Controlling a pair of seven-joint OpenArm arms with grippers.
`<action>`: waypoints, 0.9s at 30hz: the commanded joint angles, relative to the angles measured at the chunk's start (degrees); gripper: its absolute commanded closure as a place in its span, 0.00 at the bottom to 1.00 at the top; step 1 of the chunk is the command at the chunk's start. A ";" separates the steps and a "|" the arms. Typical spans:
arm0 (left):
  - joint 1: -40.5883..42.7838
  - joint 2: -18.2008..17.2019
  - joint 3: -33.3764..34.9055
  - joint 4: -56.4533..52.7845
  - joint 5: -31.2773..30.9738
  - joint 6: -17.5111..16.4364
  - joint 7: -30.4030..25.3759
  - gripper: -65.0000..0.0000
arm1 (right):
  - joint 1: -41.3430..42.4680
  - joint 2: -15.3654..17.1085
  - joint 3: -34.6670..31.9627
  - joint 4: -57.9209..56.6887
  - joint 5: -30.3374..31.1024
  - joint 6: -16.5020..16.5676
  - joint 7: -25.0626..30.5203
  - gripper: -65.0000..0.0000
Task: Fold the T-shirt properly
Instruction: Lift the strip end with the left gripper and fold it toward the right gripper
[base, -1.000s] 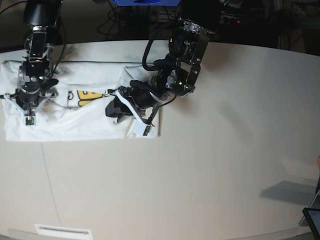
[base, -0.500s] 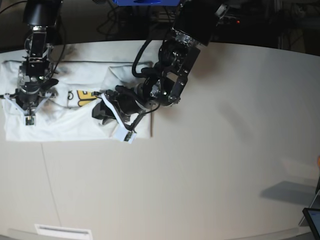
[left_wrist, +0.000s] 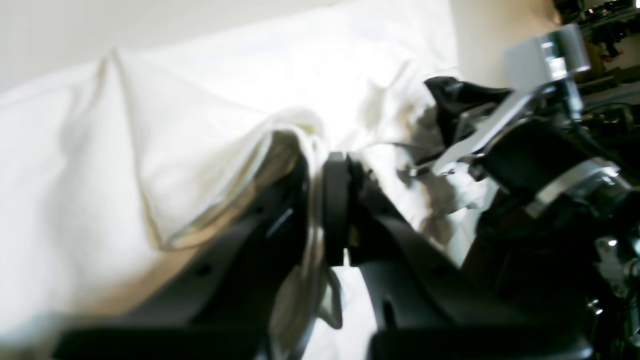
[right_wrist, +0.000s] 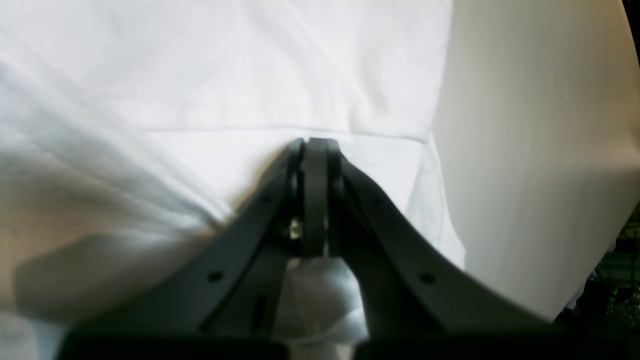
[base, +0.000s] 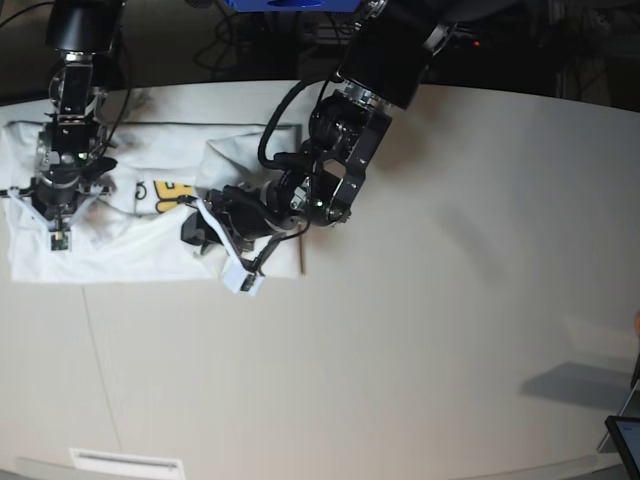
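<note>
The T-shirt (base: 150, 235) is lying across the table (base: 430, 300) in the upper left of the base view, yellow print showing. The left gripper (left_wrist: 320, 200), left of frame centre, is pinching a raised white fold between nearly closed jaws. The right gripper (right_wrist: 314, 165), far left, is fully closed on the cloth, holding it off the table.

The large white printed cotton T-shirt (base: 150, 215) is spread on the pale round-edged table (base: 450, 300), at its far left, well apart from the near edge.
</note>
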 joint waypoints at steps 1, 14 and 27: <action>-1.65 1.06 0.13 1.02 -1.12 -0.80 -1.13 1.00 | 0.02 0.66 0.33 0.22 0.28 0.18 -1.41 1.00; -3.67 1.06 4.88 0.32 -1.12 -0.80 -3.59 1.00 | 0.11 0.66 0.33 0.22 0.28 0.18 -1.41 1.00; -4.46 1.06 4.88 -4.08 -1.12 -0.89 -3.85 1.00 | 0.11 0.66 0.24 0.22 0.28 0.18 -1.41 1.00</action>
